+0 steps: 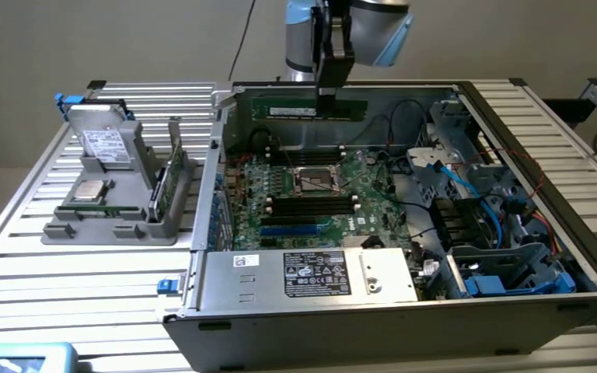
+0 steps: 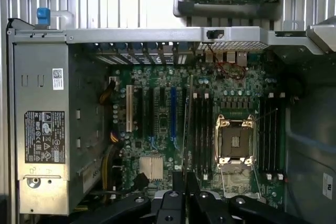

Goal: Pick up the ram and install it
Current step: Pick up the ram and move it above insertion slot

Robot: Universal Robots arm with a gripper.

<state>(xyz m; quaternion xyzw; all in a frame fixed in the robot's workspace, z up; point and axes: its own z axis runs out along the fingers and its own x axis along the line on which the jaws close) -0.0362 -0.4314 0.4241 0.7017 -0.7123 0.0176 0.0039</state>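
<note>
The ram (image 1: pixel 288 109) is a long green stick with a white label. It hangs level above the far part of the open computer case, and my gripper (image 1: pixel 326 105) is shut on its middle from above. In the wrist view the ram (image 2: pixel 187 124) shows edge-on as a thin line running out from my gripper (image 2: pixel 186 182), over the motherboard (image 2: pixel 157 129) next to the black memory slots (image 2: pixel 202 129). More slots (image 2: pixel 270 129) lie beyond the CPU socket (image 2: pixel 234 142). In the exterior view the slots (image 1: pixel 309 206) flank the socket (image 1: pixel 314 179).
A grey parts holder (image 1: pixel 112 210) at the exterior view's left carries a drive, a CPU and a green card. The power supply (image 1: pixel 309 272) fills the case's near side. Drive cages and blue cables (image 1: pixel 485 233) crowd the exterior view's right. The case walls (image 1: pixel 215 155) stand around the board.
</note>
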